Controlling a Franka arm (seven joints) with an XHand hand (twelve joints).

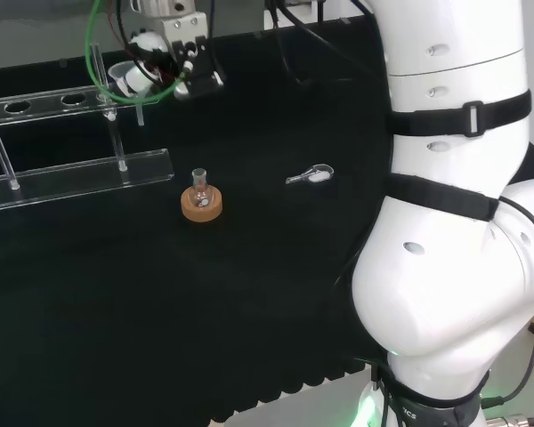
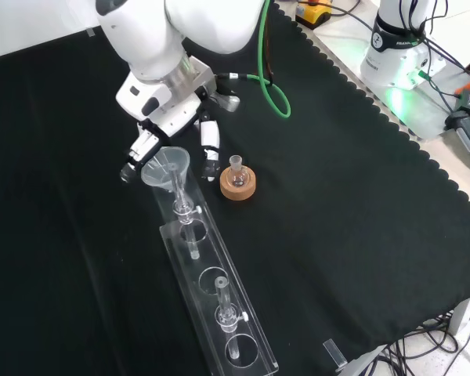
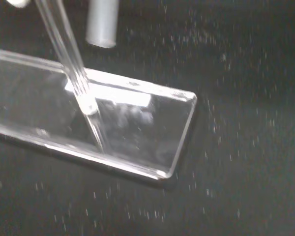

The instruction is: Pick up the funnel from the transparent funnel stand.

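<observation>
Head view, left to right: clear acrylic funnel stand (image 1: 80, 169) with round holes in its upper shelf, set on the black-cloth desk (image 1: 249, 311); above the stand's right end, black and white robot hand (image 1: 165, 67) with fingers open near a small clear conical funnel (image 1: 125, 80), stem hanging down beside the shelf; nearer centre, small clear glass flask (image 1: 198, 182) upright in a round cork ring (image 1: 201, 205); to its right and well apart, small clear and silvery object (image 1: 310, 176) lying flat on the cloth; at far right, large white arm links (image 1: 454, 222). Front view, left to right: robot hand (image 2: 168, 117) entering from the top, fingertips (image 2: 210, 145) open on either side of the funnel (image 2: 166, 166); funnel mouth tilted and raised above the top end of the stand (image 2: 219, 313), stem pointing down toward the first hole, contact with the hole not discernible; just right of the funnel, flask (image 2: 236, 166) in cork ring (image 2: 239, 186), close to the stand but apart from it. Wrist view: clear slanting rod (image 3: 71, 69) over the stand's base plate (image 3: 137, 142), a pale cylindrical tip (image 3: 102, 24) nearby.
</observation>
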